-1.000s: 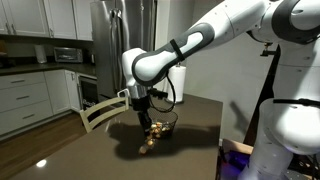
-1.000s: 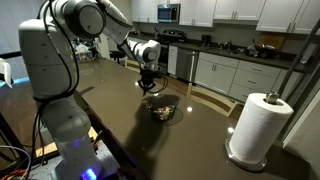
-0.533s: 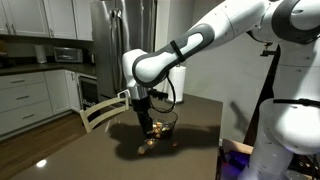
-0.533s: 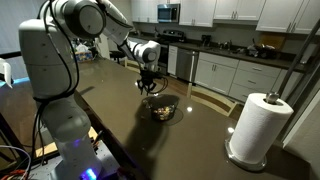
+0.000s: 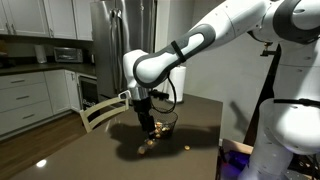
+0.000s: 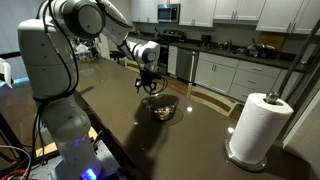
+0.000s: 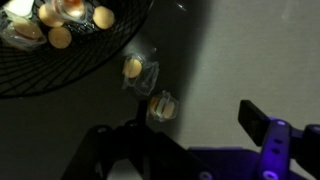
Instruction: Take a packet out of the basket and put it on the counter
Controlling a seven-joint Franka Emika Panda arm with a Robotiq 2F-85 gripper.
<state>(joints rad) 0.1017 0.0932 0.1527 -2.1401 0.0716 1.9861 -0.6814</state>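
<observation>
**Q:** Which step is in hand?

**A:** Placing, and by my reading it is at its end. In the wrist view a packet [image 7: 163,105] lies flat on the counter [image 7: 235,55]. It is just outside the basket [image 7: 45,78] and apart from the rim. A second wrapped piece [image 7: 134,68] lies between that packet and the rim. I cannot tell whether it is part of the same packet or a separate one.

**Q:** Claw?

**A:** The claw [image 5: 148,124] has its fingers spread wide with nothing between them. It hangs low over the packet, beside the basket.

**Q:** Where on the counter?

**A:** The basket sits well in from every corner, nearer the long edge facing the white cabinets [image 6: 225,70]. The packet is just beside it. More packets [image 7: 60,20] are in the basket.

**Q:** Next move?

**A:** Judgement only: lift straight up with the fingers kept apart, clear of both wrapper and rim. A brushed wrapper would likely skid on the glossy top. After that the task looks complete.
</observation>
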